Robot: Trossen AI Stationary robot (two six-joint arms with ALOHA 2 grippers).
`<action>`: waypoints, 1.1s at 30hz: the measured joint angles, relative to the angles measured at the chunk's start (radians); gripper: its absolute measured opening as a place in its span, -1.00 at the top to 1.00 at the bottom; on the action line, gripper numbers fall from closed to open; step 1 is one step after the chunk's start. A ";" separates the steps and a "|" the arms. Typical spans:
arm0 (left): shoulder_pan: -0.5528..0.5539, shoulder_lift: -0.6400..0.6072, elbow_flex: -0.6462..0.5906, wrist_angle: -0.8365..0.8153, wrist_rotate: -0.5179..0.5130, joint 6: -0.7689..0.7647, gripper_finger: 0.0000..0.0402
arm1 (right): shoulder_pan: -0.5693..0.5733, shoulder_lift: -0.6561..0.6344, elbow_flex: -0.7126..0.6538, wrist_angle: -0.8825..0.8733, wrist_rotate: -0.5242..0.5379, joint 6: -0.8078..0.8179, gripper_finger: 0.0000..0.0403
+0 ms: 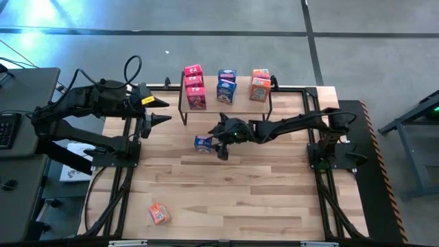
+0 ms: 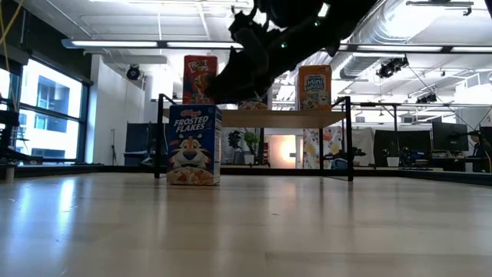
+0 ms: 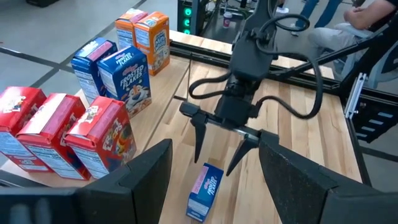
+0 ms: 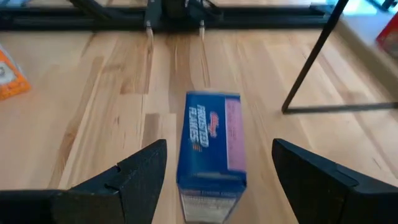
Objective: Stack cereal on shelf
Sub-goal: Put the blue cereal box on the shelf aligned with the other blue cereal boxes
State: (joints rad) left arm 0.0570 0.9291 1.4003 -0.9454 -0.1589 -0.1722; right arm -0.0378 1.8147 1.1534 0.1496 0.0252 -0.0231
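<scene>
While the right gripper [image 1: 218,143] hangs with its fingers spread wide just above a blue cereal box [image 1: 203,143] on the table [image 1: 260,185], nothing is gripped; in the right wrist view the box [image 4: 211,144] sits between the two fingers without visible contact. The left gripper [image 1: 163,110] waits near the table's left edge, level with the shelf [image 1: 240,103], with its fingers parted and empty. Count of cereal on the shelf: three red boxes [image 1: 194,87] in a row at the left end, two blue boxes [image 1: 226,86] in the middle, two orange boxes [image 1: 260,84] at the right end, seven in all. Off the shelf: the one blue box, standing upright in the low view [image 2: 194,145] in front of the shelf, and one orange box [image 1: 159,213] near the table's front-left corner, well apart from both arms. In front of the two blue boxes, bare shelf board remains. The table's centre and front right are unoccupied wood.
</scene>
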 joint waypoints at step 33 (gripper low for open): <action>0.000 0.000 0.000 -0.001 0.000 0.000 -0.16 | 0.001 0.080 -0.001 0.043 -0.019 0.019 0.16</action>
State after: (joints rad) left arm 0.0570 0.9291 1.4003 -0.9463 -0.1589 -0.1722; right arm -0.0364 1.8942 1.1526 0.1931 0.0067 -0.0040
